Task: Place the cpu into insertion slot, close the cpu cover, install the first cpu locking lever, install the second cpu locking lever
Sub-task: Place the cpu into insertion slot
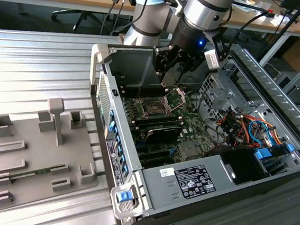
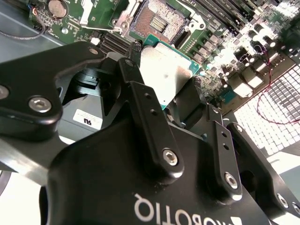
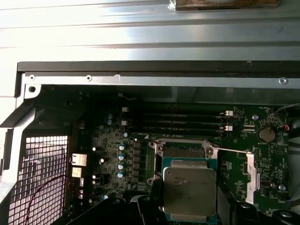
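Observation:
My gripper (image 1: 167,74) hangs inside the open computer case, above the green motherboard (image 1: 189,121). It is shut on the cpu (image 2: 164,68), a flat square chip with a silvery top, held edge to edge between the black fingers (image 2: 140,93). In the first wrist view the cpu (image 3: 190,187) hovers just short of the insertion slot (image 3: 183,151), a dark square socket with a metal rim. In the exterior view the insertion slot (image 1: 153,108) lies bare, and the cpu cover (image 1: 176,98) stands raised at its far side.
The case walls (image 1: 107,87) enclose the board. Black memory slots (image 1: 159,130) lie beside the socket. A black power supply (image 1: 194,180) and a bundle of coloured cables (image 1: 255,128) sit at the exterior view's right. A grey fixture tray (image 1: 39,155) rests on the ribbed table at the left.

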Tool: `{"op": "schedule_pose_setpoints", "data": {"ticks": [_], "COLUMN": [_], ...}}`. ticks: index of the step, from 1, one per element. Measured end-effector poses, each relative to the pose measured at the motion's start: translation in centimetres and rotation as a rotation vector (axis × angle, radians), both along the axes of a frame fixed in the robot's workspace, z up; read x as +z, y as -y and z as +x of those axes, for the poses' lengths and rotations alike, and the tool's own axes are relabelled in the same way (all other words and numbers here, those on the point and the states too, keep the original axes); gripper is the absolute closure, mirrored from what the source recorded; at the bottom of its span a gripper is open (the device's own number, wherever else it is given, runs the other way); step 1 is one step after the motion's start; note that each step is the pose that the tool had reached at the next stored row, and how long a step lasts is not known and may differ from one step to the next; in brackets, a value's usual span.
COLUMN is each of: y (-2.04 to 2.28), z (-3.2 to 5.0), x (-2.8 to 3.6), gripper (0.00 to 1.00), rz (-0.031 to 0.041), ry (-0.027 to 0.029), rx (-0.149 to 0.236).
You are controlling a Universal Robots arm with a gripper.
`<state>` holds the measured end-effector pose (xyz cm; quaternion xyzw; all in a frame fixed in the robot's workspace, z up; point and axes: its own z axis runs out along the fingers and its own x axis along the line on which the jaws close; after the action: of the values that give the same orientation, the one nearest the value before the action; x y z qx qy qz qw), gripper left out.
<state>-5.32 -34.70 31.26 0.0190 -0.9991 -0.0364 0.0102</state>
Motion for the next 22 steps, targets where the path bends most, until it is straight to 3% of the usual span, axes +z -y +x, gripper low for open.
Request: {"op": "schedule_pose_setpoints", "data": {"ticks": [22], "y": [0.0], "z": [0.0], "x": [-0.41], "gripper": [0.45], "rz": [0.0], "ry": [0.0001], "rx": [0.0]}}
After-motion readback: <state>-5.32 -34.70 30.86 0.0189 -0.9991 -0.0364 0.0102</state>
